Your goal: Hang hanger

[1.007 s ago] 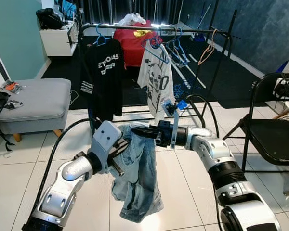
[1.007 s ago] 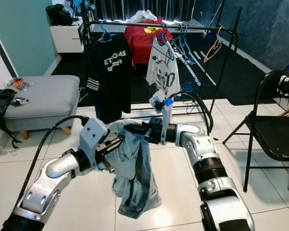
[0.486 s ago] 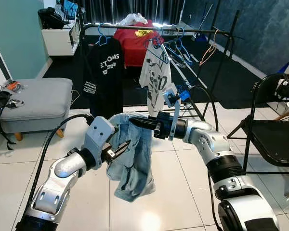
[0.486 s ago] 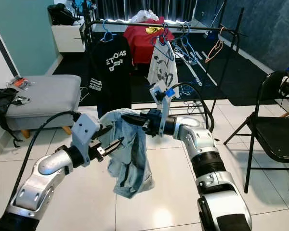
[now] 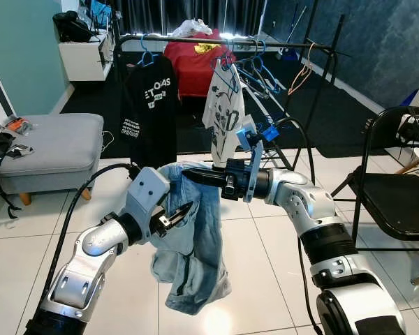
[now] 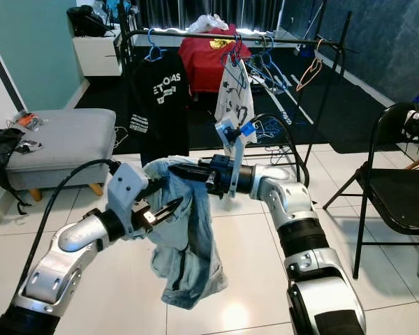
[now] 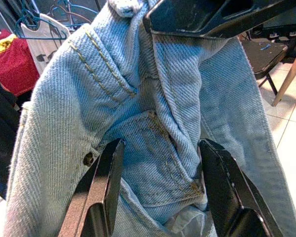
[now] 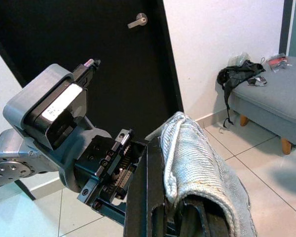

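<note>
I see the right gripper (image 5: 195, 176) pinching faded denim jeans (image 5: 195, 244), draped limp mid-air before the metal clothes rack (image 5: 216, 40). My left gripper (image 7: 160, 190) is spread around the stitched pocket, not clamped.

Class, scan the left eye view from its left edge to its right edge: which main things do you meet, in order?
Grey ottoman → black T-shirt on the rack → denim jeans → white T-shirt → black folding chair.
</note>
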### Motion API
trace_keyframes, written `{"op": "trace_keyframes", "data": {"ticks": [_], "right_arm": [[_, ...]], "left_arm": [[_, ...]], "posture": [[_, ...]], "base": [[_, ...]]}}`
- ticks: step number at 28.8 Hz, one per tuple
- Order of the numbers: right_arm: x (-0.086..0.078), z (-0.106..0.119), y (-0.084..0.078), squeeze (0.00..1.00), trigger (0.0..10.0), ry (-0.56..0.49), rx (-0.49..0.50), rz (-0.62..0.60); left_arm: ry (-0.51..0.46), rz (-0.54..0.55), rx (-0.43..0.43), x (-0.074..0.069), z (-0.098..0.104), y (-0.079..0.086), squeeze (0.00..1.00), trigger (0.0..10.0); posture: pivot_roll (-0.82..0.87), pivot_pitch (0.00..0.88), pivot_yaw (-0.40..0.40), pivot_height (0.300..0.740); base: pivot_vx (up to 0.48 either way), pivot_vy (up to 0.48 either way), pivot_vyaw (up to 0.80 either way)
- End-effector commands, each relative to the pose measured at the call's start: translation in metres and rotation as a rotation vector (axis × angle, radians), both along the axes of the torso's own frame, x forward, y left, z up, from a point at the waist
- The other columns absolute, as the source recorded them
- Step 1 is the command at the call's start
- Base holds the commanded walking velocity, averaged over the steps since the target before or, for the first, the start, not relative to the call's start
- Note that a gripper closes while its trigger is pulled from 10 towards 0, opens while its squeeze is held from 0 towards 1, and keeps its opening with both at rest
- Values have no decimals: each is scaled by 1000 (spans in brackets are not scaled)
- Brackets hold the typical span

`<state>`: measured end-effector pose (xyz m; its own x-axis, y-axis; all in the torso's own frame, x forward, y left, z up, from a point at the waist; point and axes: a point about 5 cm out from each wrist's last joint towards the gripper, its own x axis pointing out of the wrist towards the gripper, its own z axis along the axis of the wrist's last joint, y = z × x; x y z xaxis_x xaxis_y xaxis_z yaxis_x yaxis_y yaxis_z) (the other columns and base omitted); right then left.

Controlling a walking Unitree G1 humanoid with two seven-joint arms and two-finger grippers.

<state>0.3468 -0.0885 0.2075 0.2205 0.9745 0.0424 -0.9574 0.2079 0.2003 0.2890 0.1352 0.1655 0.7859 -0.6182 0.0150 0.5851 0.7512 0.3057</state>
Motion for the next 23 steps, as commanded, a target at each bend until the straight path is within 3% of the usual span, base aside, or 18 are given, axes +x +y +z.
{"op": "trace_keyframes", "data": {"ticks": [1,2,4,5,6,7,23], "right_arm": [[-1,9,2,0,10000,-28,34,18],[-1,8,2,0,10000,-28,32,17],[-1,8,2,0,10000,-28,32,17],[-1,8,2,0,10000,-27,30,16],[-1,8,2,0,10000,-27,30,16],[0,8,2,0,10000,-25,28,13],[1,6,-4,0,10000,-19,18,-12]], "left_arm": [[-4,-16,-10,-2,2,-1,0,10000],[-4,-19,-12,-2,2,-1,0,5608],[-4,-19,-12,-2,2,-1,0,5608],[-5,-22,-13,-3,2,0,0,4235],[-5,-22,-13,-3,2,0,0,4235],[-6,-25,-15,-3,3,0,0,0],[-25,-5,-11,2,11,11,0,0]], "posture": [[53,0,-87,740],[54,0,-88,740],[54,0,-88,740],[54,0,-88,740],[54,0,-88,740],[56,0,-88,740],[55,0,-83,740]], "base": [[0,0,0],[0,0,0],[0,0,0],[0,0,0],[0,0,0],[0,0,0],[0,0,0]]}}
